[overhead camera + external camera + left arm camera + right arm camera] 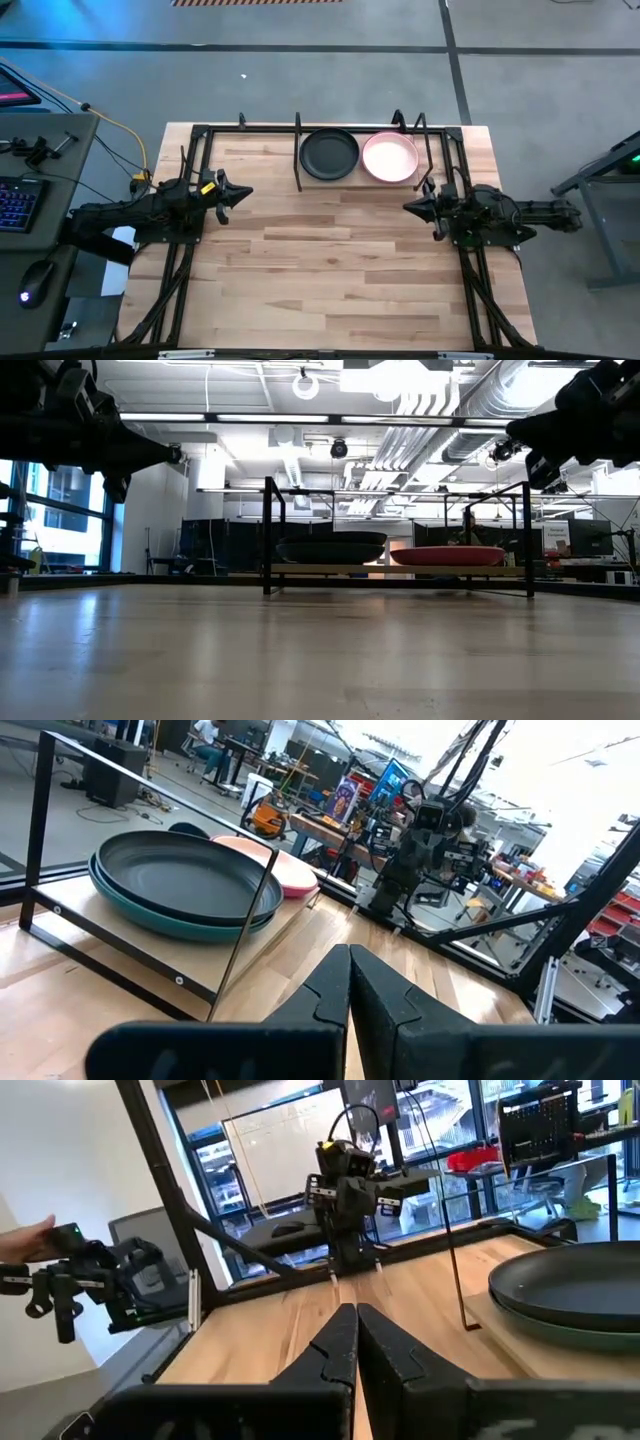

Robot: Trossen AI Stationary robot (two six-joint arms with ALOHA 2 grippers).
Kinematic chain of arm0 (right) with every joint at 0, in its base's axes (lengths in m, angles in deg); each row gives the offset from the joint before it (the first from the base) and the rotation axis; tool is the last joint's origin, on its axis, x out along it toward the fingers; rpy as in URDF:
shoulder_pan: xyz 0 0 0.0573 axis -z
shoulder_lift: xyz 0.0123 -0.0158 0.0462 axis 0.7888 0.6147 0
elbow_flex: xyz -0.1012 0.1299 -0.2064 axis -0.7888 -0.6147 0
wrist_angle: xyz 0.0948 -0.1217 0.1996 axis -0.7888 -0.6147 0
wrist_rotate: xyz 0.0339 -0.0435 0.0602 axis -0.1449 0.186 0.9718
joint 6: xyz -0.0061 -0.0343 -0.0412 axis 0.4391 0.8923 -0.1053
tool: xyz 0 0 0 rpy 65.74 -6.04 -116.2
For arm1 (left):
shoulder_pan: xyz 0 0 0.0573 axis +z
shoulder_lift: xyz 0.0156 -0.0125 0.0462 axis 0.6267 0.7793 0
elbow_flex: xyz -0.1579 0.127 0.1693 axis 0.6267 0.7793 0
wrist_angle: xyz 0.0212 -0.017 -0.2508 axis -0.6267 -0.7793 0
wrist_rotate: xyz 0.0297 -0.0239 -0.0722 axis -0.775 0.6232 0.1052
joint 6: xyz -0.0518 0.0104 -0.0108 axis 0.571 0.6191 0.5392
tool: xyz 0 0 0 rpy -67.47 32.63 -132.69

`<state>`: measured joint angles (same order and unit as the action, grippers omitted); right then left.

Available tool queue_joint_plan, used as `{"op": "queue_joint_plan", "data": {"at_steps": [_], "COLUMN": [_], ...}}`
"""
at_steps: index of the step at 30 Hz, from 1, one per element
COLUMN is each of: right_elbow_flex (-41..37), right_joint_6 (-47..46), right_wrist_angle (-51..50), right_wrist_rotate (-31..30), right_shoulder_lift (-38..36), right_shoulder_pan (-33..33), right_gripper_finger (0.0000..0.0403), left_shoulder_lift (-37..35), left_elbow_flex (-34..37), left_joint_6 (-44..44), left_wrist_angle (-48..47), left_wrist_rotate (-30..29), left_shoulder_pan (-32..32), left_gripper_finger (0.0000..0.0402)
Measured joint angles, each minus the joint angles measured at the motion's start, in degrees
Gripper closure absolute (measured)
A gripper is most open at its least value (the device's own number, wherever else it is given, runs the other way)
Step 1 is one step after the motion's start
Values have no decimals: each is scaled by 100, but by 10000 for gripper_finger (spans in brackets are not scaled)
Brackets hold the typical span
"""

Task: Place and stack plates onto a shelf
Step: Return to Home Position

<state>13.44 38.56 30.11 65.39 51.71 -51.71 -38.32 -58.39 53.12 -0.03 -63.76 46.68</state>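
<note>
The shelf (299, 160) stands at the table's far edge, its light board (100, 925) framed by thin black rods. On its left half a black plate (329, 154) lies on top of a dark teal plate (150, 917). On its right half a cream-pink plate (389, 157) lies on top; in the low view a red plate (447, 556) shows there. The sage green plate cannot be told apart. My left gripper (247, 193) is shut and empty above the table's left side. My right gripper (408, 206) is shut and empty at the right side. Both are clear of the shelf.
Black frame bars run along the table's left and right sides (180, 260). A desk with a keyboard (15, 200) and a mouse stands off the table's left. A person's hand (25, 1240) shows beyond the table in the right wrist view.
</note>
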Motion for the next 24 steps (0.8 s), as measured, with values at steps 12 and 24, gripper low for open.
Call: {"op": "queue_joint_plan", "data": {"at_steps": [12,24], "right_elbow_flex": [9,13], "right_joint_6": [-1611,-1808], "right_wrist_angle": [-463,-468], "right_wrist_rotate": [-38,-41], "right_shoulder_lift": [86,-26], "right_shoulder_pan": [0,-72], "right_gripper_finger": [403,403], "left_shoulder_lift": [-22,-136], "left_elbow_flex": [0,-4], "left_joint_6": [-2,-2], "left_wrist_angle": [-4,7], "left_wrist_rotate": [4,5], "left_shoulder_pan": [0,-13], "left_gripper_finger": [402,402]}}
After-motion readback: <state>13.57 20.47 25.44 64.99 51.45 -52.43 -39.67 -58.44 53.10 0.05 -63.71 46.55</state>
